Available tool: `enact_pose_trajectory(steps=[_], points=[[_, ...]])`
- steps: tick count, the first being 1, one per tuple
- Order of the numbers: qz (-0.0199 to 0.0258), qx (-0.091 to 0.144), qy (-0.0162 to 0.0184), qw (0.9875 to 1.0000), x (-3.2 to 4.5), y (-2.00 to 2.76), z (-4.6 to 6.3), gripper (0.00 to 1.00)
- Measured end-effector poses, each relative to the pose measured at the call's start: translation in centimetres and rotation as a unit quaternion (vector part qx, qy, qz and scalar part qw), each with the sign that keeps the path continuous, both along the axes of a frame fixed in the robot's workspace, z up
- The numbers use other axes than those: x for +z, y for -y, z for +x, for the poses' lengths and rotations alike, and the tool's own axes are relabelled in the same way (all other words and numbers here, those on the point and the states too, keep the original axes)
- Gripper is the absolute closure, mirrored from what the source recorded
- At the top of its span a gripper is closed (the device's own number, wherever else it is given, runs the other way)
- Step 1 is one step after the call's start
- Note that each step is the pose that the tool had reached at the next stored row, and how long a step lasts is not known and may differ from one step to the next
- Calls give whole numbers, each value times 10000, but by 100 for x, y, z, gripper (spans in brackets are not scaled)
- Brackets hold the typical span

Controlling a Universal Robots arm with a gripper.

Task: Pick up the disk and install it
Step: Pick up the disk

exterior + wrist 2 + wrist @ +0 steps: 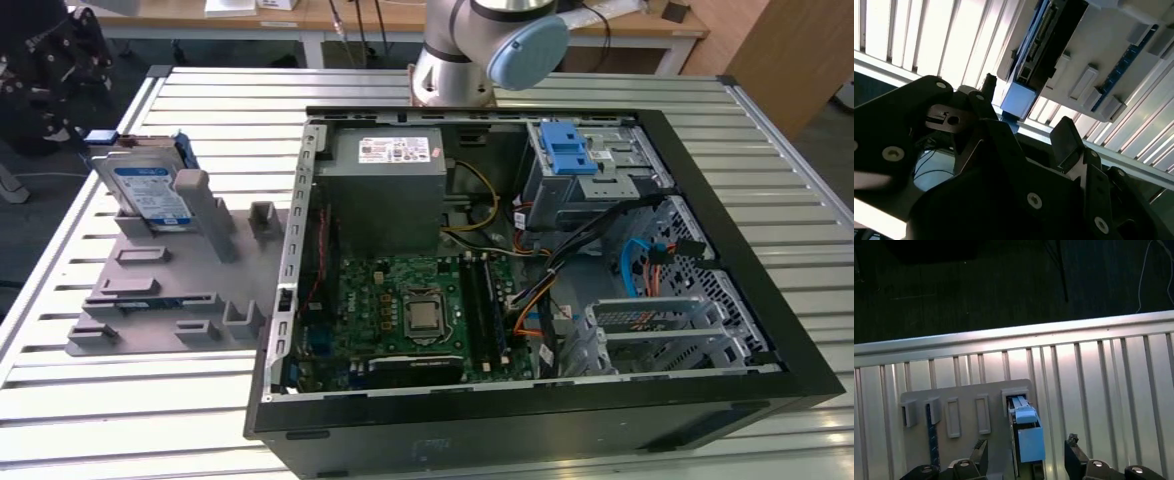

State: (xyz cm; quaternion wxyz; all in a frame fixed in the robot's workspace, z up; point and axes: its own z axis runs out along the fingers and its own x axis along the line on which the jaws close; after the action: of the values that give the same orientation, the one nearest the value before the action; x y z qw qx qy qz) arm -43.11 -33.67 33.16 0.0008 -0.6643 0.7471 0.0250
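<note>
Silver and blue, the disk [144, 190] stands on edge in a slot of a grey plastic fixture [160, 300], which lies on the slatted metal table [120, 420] at the exterior view's left, beside the open computer case [534, 420]; in the first wrist view the gripper [1025, 447] hangs above it, its black fingers [1072, 447] partly open, one to either side of the disk's blue carrier edge, clear of it and holding nothing; I judge the step in hand to be the approach for the pick; done well, it needs the disk centred between the fingers, a straight descent along the slot, and a close on the flat faces rather than the carrier tab; the fixture's raised posts flank the disk closely and could catch a finger; inside the case, the grey cage with a blue latch [577, 160] sits beside loose cables [627, 270] that crowd it.
</note>
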Motion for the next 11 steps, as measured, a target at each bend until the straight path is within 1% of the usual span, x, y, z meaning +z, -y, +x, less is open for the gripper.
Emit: enact_pose_trajectory(steps=[1,5,8,11], points=[[0,65,0,10000,-18,0,0,29],[0,342,0,9994,-82,-2,-4,29],[-1,378,0,9993,-132,-9,-16,29],[-12,378,0,9993,-185,-27,-26,29]])
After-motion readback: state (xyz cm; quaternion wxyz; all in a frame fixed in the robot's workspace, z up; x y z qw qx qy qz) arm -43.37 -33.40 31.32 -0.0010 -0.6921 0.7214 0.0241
